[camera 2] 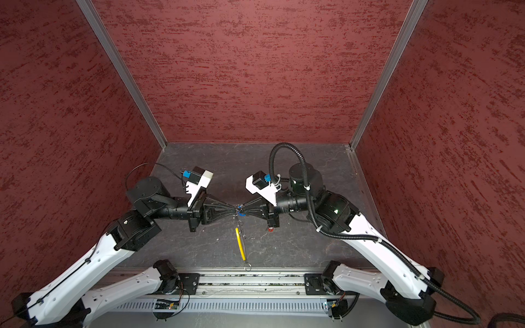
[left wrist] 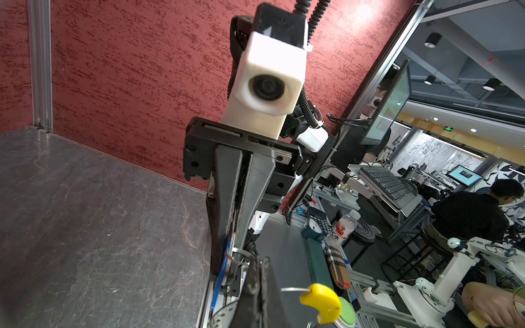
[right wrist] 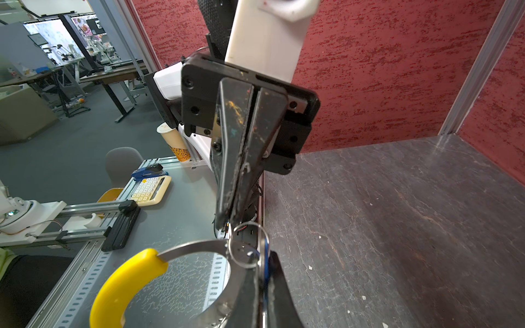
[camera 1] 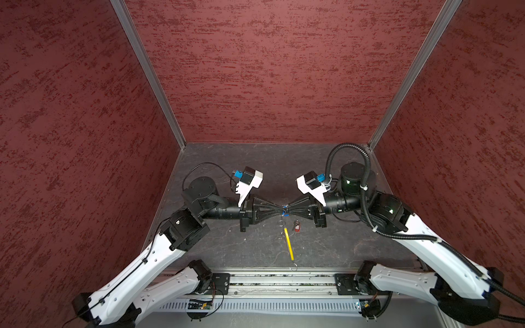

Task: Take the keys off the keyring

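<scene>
In both top views my two grippers meet tip to tip above the middle of the table. The left gripper is shut on a small silver ring of the keyring. The right gripper is shut on the blue-tagged key, which is threaded on that ring. Below the tips hangs the keyring's big loop with its yellow section. The red-tagged key lies apart on the table, half hidden under the right gripper in a top view.
Red textured walls close the dark stone-look table on three sides. An aluminium rail with both arm bases runs along the front edge. The loop's lower end reaches almost to that rail.
</scene>
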